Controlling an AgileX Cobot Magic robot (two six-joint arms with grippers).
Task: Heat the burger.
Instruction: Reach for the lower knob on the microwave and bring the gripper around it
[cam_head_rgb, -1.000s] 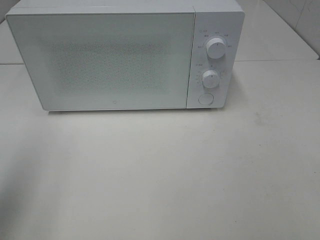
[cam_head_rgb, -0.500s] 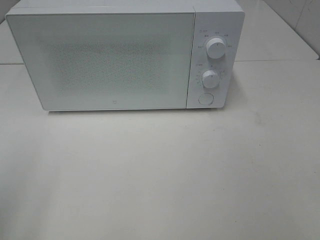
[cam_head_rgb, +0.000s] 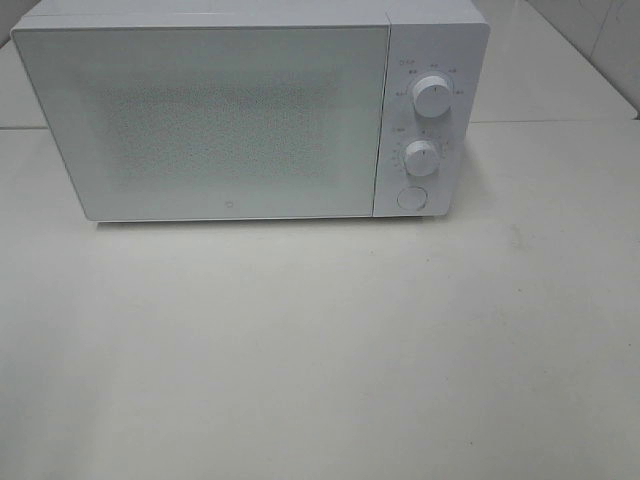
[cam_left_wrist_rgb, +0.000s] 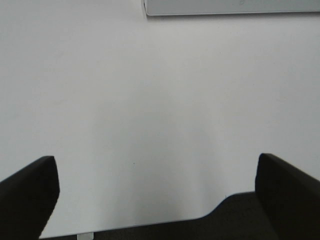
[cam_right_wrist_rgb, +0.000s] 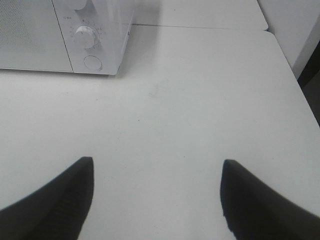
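The burger is out of view in every frame. A white microwave (cam_head_rgb: 250, 110) stands at the back of the table with its door shut; its window is frosted and hides the inside. Two round knobs (cam_head_rgb: 431, 97) and a round button (cam_head_rgb: 411, 198) sit on its right panel. Neither arm shows in the exterior high view. My left gripper (cam_left_wrist_rgb: 157, 185) hangs open over bare table near the front edge, nothing between its black fingers (cam_left_wrist_rgb: 30, 195). My right gripper (cam_right_wrist_rgb: 157, 192) is open too, empty, facing the microwave's knob panel (cam_right_wrist_rgb: 86, 37) from a distance.
The white table (cam_head_rgb: 320, 340) spreads in front of the microwave. Its right edge (cam_right_wrist_rgb: 285, 55) shows in the right wrist view, with a darker floor beyond. The left wrist view catches the microwave's bottom edge (cam_left_wrist_rgb: 230, 7) and the table's near edge (cam_left_wrist_rgb: 150, 226).
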